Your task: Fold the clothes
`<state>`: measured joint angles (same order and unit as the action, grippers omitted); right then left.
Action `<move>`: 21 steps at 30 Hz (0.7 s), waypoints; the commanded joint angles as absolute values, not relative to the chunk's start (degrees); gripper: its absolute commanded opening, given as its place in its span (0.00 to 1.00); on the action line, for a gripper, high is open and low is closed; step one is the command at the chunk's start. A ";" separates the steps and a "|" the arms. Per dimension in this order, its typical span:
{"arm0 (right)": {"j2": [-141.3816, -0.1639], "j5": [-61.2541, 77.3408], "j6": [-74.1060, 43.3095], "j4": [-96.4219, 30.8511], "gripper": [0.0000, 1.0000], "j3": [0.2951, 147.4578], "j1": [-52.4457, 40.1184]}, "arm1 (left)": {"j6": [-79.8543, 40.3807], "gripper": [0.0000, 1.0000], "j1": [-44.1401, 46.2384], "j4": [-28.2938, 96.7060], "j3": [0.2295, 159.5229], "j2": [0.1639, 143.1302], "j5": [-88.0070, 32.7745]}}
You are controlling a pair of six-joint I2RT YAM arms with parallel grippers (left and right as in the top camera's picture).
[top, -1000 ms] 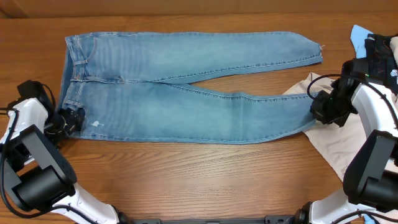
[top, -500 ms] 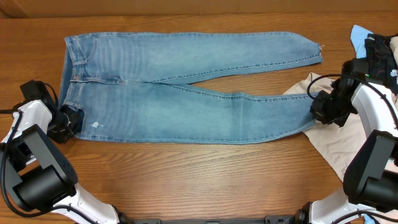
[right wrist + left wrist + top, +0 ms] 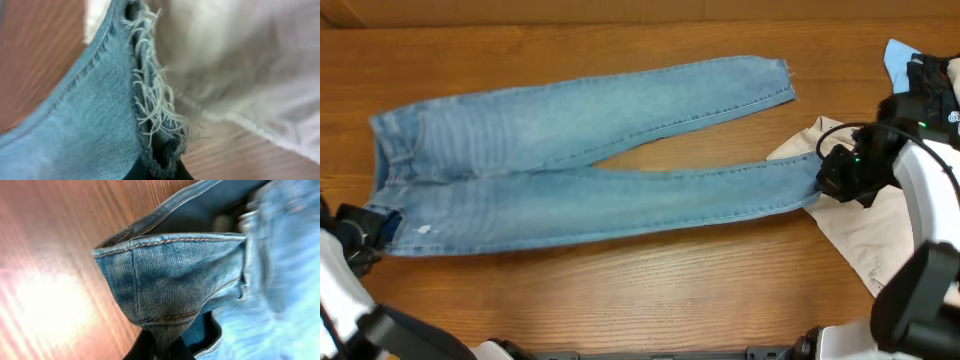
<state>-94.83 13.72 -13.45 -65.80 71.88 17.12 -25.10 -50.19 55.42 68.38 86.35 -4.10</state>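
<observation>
Jeans (image 3: 570, 170): spread open on the desk (image 3: 650, 300), legs forked, running lengthwise away from the beige cloth (image 3: 865, 235). One leg's hem held up above that cloth's edge, the other leg ending short of it, waistband at the far end from it.
Left gripper (image 3: 365, 232): at the jeans' end farthest from the beige cloth. Clenched on the waistband corner (image 3: 165, 270), denim bunched above the fingers.
Right gripper (image 3: 828, 178): at the beige cloth's edge. Clamped on the frayed hem (image 3: 150, 105), threads spilling over the fingers.
Step in hand: judged as squaring up the jeans before the first fold; no fold made yet.
Method advised: raise both ends together, level, with even tension. Carry the held leg over onto the other, seams and hems matched. Set down flat before letting go.
Risk: beige cloth just beside the hem grip, not visibly pinched. Worth clearing it before lifting higher, or it may drag along.
Other: blue cloth (image 3: 898, 62) beyond the beige cloth, apart from the jeans.
</observation>
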 commanded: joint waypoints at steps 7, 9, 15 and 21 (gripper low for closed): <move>-78.39 12.29 -13.19 -69.52 0.04 72.07 27.20 | -24.32 0.04 -56.03 64.16 68.64 69.67 -2.81; -76.49 11.88 -11.40 -70.37 0.04 72.60 28.32 | -24.88 0.04 -56.29 65.93 68.64 67.00 -2.76; -76.77 11.51 -10.96 -72.34 0.06 79.24 27.03 | -27.05 0.04 -56.21 64.40 68.62 66.37 -2.61; -86.94 10.13 -11.81 -77.32 0.06 92.66 20.95 | -27.05 0.04 -55.64 58.85 68.62 72.47 -3.03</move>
<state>-80.53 15.05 -11.77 -76.51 84.66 23.38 -25.93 -55.22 63.22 67.92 69.32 -5.87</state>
